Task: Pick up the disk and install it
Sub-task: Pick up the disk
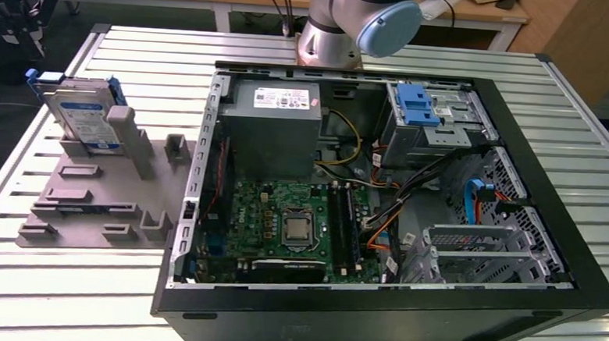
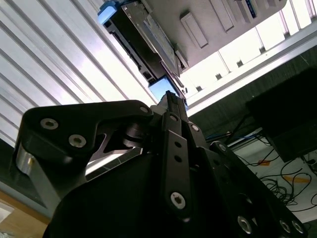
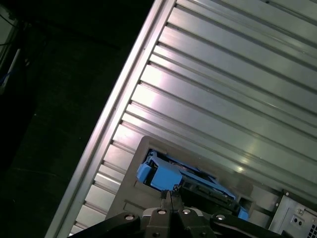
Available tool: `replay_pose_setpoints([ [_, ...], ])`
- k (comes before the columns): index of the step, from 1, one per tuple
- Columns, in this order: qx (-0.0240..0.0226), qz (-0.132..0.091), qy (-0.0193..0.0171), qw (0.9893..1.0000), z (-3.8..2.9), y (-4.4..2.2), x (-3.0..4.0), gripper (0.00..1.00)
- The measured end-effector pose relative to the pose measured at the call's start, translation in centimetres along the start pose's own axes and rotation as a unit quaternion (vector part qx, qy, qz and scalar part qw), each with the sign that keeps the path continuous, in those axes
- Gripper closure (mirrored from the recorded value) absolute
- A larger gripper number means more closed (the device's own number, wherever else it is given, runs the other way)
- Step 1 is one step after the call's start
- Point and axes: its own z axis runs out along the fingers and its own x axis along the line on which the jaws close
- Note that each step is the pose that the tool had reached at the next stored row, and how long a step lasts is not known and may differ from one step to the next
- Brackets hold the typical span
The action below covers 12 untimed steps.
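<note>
Slatted metal table (image 1: 27, 281): disk (image 1: 83, 116) upright in grey holder (image 1: 84, 206) beside open PC case (image 1: 380, 319), gripper (image 3: 168, 194) closed, empty, near disk.

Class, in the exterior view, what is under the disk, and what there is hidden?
The disk stands upright in a slot of the grey holder, which lies on the slatted table. A holder post covers part of its lower edge, so the slot's bottom cannot be seen.

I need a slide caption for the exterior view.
The disk stands upright in a grey holder beside the open computer case.
</note>
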Motion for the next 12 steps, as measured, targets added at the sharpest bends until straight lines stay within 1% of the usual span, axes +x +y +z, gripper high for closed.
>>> replay_pose_setpoints([
  [12, 0.0, -0.003, 0.0001, 1.0, 0.0, 0.0, 0.0, 0.89],
])
